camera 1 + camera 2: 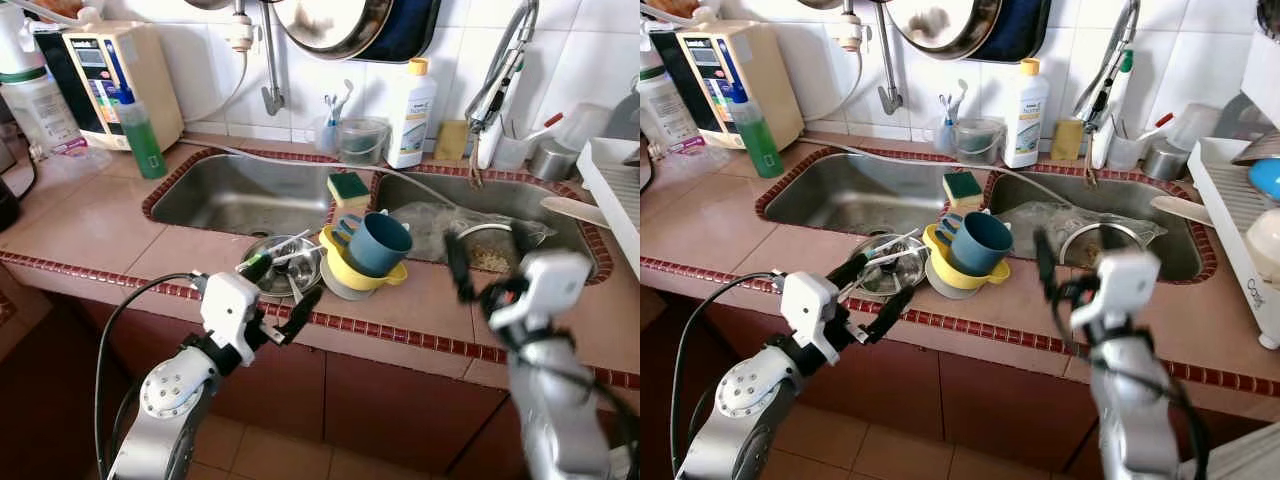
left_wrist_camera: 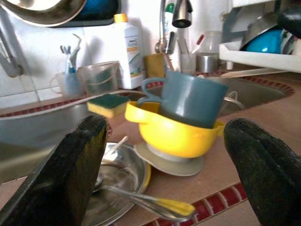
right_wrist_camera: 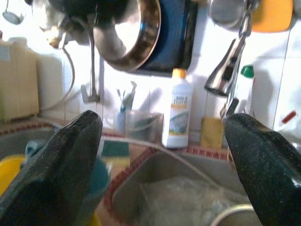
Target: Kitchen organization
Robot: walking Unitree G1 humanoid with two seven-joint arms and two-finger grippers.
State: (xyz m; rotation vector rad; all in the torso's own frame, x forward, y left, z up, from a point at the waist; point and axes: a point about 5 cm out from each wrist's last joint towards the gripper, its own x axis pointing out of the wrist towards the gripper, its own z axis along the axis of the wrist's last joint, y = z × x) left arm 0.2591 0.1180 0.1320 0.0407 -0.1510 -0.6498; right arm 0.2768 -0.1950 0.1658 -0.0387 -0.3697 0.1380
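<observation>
A blue mug (image 1: pixel 380 243) lies tilted in a yellow bowl (image 1: pixel 343 268) on a small saucer, on the counter strip between the two sinks. Just left of it sits a steel dish (image 1: pixel 283 266) with spoons in it. A green-and-yellow sponge (image 1: pixel 348 187) rests on the divider behind. My left gripper (image 1: pixel 285 290) is open at the counter's front edge, right before the steel dish and facing the bowl (image 2: pixel 174 136). My right gripper (image 1: pixel 478 275) is open too, raised over the counter in front of the right sink, empty.
The right sink (image 1: pixel 500 225) holds a pot, and a wooden spoon juts over its right rim. A white soap bottle (image 1: pixel 411 112), a tub with brushes and a green bottle (image 1: pixel 143 135) line the back. A water purifier (image 1: pixel 115 70) stands far left, a white dish rack (image 1: pixel 615 190) far right.
</observation>
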